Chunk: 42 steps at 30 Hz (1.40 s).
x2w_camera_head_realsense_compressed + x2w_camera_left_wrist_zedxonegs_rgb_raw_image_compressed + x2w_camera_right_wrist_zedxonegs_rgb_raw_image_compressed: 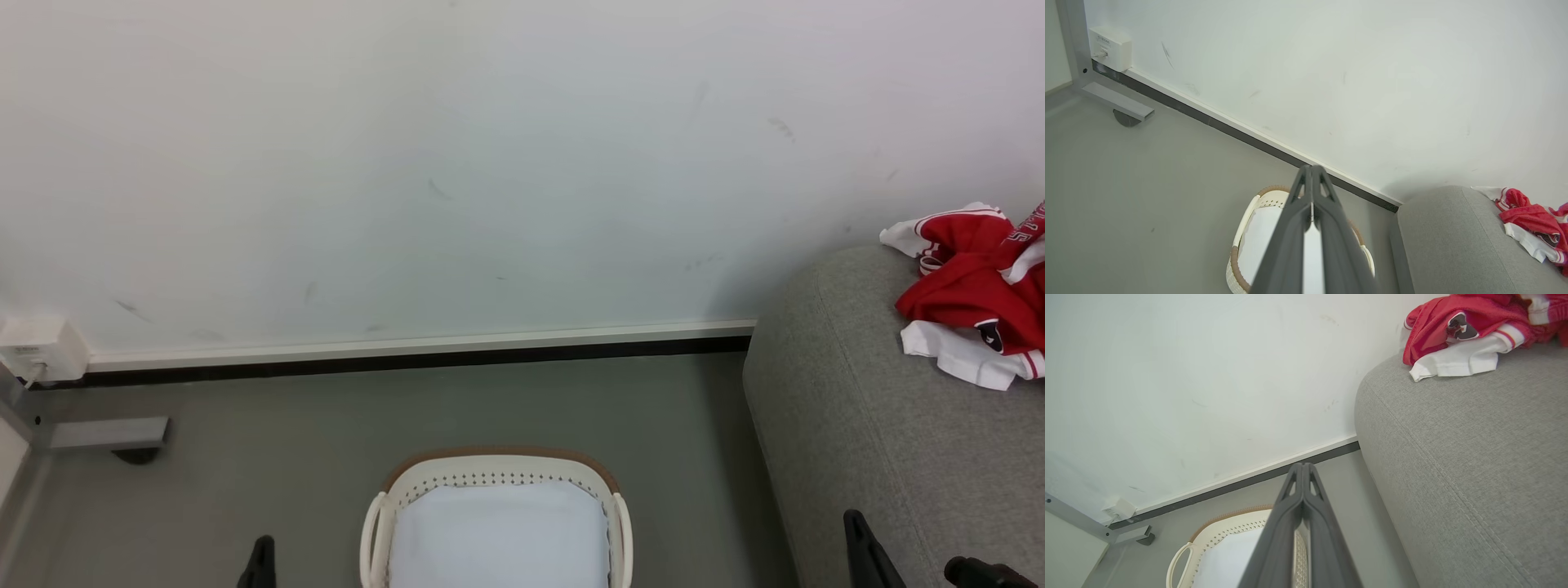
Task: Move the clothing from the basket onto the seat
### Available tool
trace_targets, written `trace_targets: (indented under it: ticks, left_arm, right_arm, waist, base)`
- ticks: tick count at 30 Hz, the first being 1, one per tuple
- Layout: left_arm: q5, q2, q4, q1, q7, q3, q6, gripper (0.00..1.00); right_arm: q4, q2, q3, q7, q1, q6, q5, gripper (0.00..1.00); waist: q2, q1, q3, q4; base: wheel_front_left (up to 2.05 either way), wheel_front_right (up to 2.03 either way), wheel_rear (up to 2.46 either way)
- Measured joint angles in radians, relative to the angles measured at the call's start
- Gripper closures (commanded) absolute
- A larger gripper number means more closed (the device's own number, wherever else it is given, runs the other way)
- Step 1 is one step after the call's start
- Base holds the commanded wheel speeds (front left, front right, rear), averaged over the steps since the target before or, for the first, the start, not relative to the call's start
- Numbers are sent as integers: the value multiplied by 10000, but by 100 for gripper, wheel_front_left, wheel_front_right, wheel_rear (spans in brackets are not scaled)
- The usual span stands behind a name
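Clothing [971,294] lay in a red-and-white heap on top of the seat [849,441], near its rounded end by the wall, with a white sleeve trailing toward that end. Basket [500,474] sat on the floor off the seat's end, only white lining visible inside. Its near part was cut off or hidden behind the fingers, so a leftover piece couldn't be ruled out. Left claw [1311,168] was fully closed with nothing in it, on the far side of the basket from the seat. Right claw [1303,465] was also pinched closed and empty, low beside the seat's end. Task looked done, judging by that.

Risks:
- The heap sat close to the seat's curved edge, so loose fabric could slide off to the floor.
- A closed claw swinging past the seat could snag the sleeve and drag the pile down, or bump the upholstery.
- It could get called finished without the hidden basket part being checked.
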Motion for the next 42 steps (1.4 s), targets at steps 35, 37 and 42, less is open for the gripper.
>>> trace_targets:
  ticks: [35,37,42]
  left_arm:
    - [-4702,2,-276,-672,1252,201,2,100]
    - [-4957,2,-282,-695,1310,205,2,100]
    - [-5507,4,-316,-779,1475,226,2,100]
  right_arm:
    - [-742,-31,-719,1258,-229,0,4832,100]
    - [-786,-33,-757,1317,-237,0,5037,100]
    - [-882,-36,-853,1465,-277,0,5601,100]
  waist:
    - [0,0,90,94]
    - [0,0,95,99]
    - [0,0,108,112]
  base:
    - [0,0,0]
    - [0,0,0]
    - [0,0,0]
